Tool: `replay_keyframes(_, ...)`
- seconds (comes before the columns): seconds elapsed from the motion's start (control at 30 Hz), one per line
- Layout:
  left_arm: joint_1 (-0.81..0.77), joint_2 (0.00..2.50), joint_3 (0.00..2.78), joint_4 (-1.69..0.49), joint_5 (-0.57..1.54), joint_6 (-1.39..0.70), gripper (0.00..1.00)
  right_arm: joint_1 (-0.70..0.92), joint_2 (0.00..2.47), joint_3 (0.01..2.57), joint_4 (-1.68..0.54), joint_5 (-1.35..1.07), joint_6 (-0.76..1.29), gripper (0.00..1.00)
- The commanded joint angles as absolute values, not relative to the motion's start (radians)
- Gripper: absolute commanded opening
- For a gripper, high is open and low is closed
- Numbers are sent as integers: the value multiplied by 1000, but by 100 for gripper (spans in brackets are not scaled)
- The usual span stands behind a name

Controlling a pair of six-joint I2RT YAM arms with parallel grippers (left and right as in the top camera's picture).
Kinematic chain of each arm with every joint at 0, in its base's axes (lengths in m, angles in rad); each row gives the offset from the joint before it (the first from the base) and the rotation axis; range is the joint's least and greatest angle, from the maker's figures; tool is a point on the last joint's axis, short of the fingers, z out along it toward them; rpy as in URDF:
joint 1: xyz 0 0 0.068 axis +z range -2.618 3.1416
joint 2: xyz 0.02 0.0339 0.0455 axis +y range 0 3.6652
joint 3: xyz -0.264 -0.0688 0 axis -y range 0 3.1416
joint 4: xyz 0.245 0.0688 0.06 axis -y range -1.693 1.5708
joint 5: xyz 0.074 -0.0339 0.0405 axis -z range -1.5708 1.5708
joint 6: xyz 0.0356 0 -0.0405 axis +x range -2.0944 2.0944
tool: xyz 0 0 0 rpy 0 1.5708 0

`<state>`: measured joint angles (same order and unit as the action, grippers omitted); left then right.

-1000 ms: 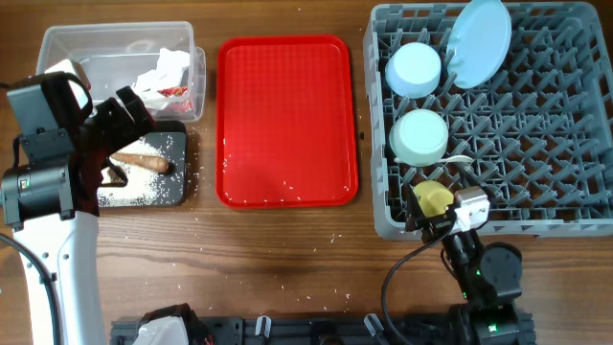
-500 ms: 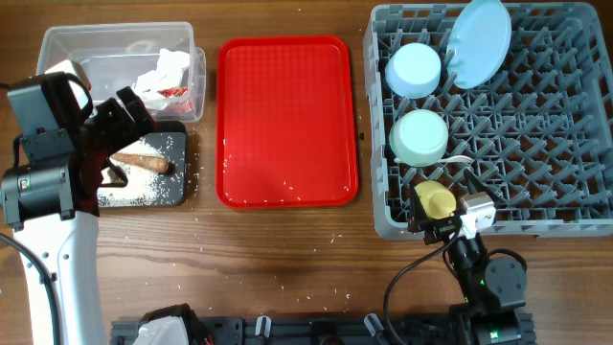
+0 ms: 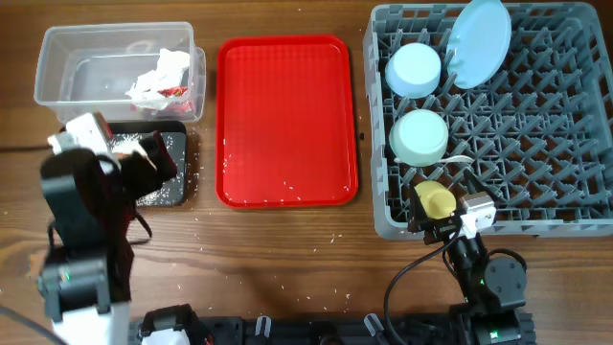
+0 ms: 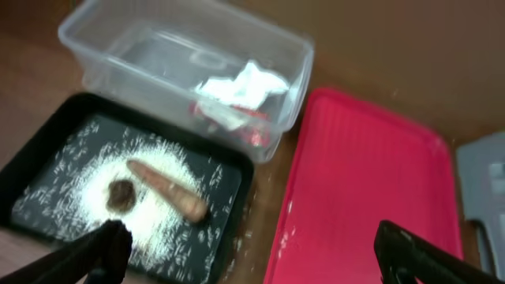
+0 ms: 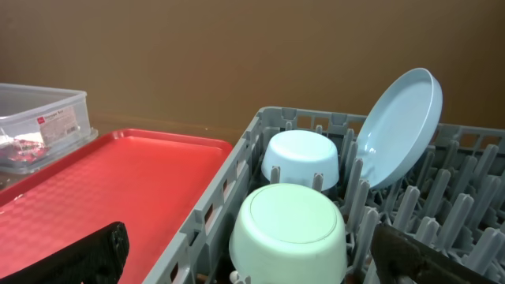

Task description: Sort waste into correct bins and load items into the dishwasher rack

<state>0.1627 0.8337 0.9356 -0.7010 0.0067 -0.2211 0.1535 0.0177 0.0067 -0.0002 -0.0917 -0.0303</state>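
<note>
The clear tub holds the crumpled napkin and red wrapper. My left gripper is open and empty over the black tray. In the left wrist view the gripper hovers above the tray, which holds rice, the brown stick and the lump. The grey rack holds the plate, blue bowl, green bowl, yellow cup and spoon. My right gripper is open and empty at the rack's front edge.
The flat red serving tray lies between the bins and the rack, with a few rice grains at its left edge. Loose rice grains are scattered on the wooden table in front of it.
My left arm has shifted a little and lowered slightly over the black tray. The right gripper drew back slightly from the yellow cup a second ago and is still since.
</note>
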Motion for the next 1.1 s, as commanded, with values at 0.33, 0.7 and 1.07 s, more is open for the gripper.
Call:
replay_keyframes(0.33, 125, 86, 135, -31, 186, -213, 100, 150, 14, 5, 4, -79, -21, 100)
replay_keyframes(0.7, 121, 2, 74, -10, 145, -212, 100, 150, 14, 5, 4, -79, -20, 100)
replay_keyframes(1.07, 120, 2, 6, -51, 145, -213, 100, 150, 14, 5, 4, -78, -20, 100)
